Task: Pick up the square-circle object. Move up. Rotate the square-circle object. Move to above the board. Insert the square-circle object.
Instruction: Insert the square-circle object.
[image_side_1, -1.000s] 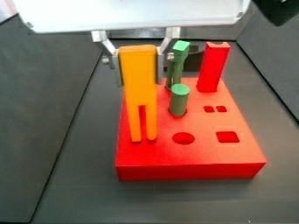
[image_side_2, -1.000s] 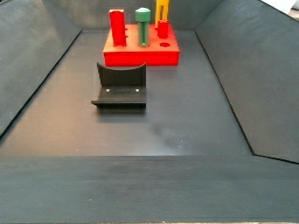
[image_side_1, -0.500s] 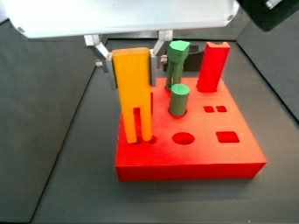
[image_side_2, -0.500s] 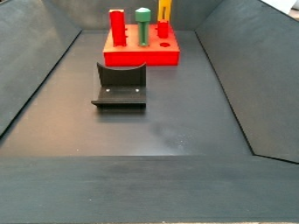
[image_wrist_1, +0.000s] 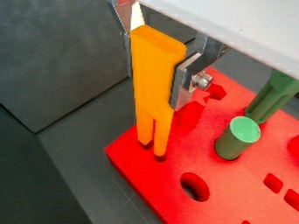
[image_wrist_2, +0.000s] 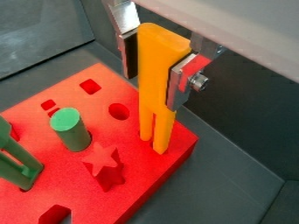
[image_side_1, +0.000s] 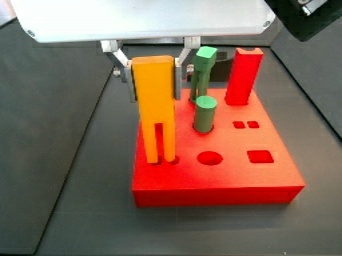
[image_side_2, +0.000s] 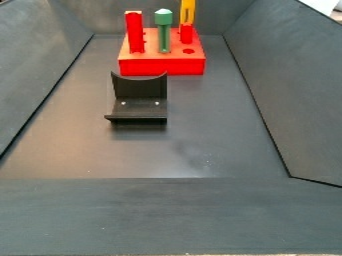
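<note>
- Yellow-orange square-circle object (image_side_1: 158, 105): stands upright, prongs down, just above the near-left corner of the board (image_side_1: 221, 180).
- Gripper (image_wrist_1: 160, 54): silver plates clamped on the peg's upper part.
- Handling: probably rigid, light, smooth; best held high on its flat faces.

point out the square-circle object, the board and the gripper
square-circle object (image_side_1: 158, 100): a side view, middle of its orange front face
board (image_side_1: 227, 185): a side view, bare red top near the front edge
gripper (image_wrist_1: 160, 66): a wrist view, between the silver fingers, shut on the peg's upper part
</note>
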